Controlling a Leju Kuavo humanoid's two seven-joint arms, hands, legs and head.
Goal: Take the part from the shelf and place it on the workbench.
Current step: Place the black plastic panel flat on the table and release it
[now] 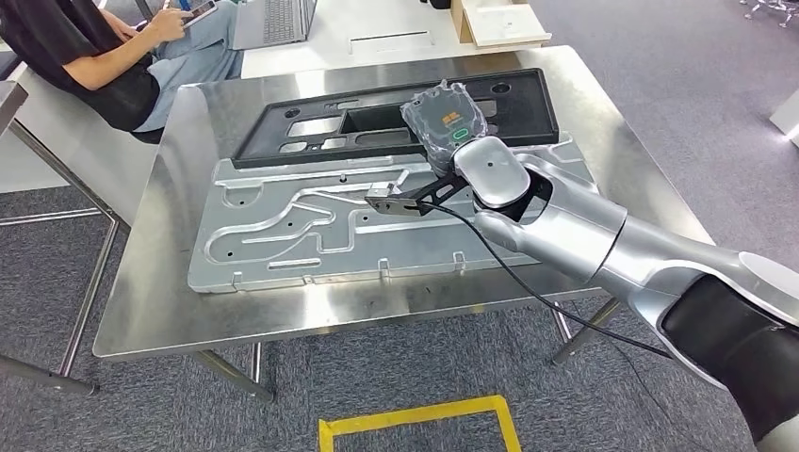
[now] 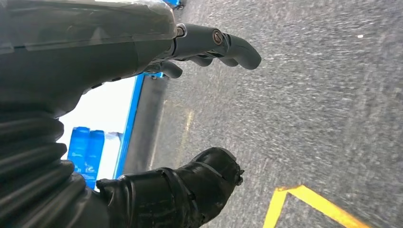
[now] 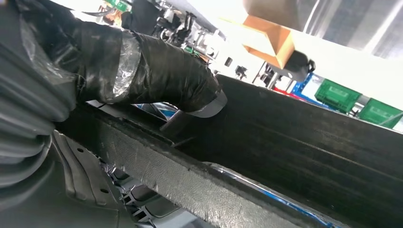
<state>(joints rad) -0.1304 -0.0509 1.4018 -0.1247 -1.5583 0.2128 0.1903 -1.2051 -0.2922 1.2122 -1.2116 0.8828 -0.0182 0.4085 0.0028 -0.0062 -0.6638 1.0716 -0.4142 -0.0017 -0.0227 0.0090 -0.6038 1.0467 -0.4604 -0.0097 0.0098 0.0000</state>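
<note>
Landmark: steel workbench [image 1: 160,282], seen from the head view.
Black part: a long black plastic frame [image 1: 311,127] with cut-outs, held in the air above the far half of the workbench top.
Silver panel: a pressed metal sheet [image 1: 283,235] with grooves, flat on the near half of the workbench, its far edge below the black part's near edge.
Right hand: right hand [image 1: 445,121], wrapped in clear film, sits over the right-hand stretch of the black part, toward the workbench's far right corner.
Right hand, close: in the right wrist view the thumb [image 3: 161,76] lies against the black part's [image 3: 294,156] raised rim, touching it. The other fingers are hidden behind the rim.
Right hand state: fingers on the part, but whether they clamp it or merely rest on it, cannot tell.
Left hand: left hand [image 2: 142,114] hangs away from the workbench, over grey carpet; fingers [image 2: 223,47] reach out straight, thumb [image 2: 204,175] well apart from them, nothing between.
Floor: yellow tape mark [image 1: 419,424] on the carpet just in front of the workbench's near edge.
Bystander: a seated person [image 1: 104,56] beyond the workbench's far left corner, holding a tablet.
Cable: a black cable [image 1: 546,301] runs from the right wrist across the workbench's near edge.
</note>
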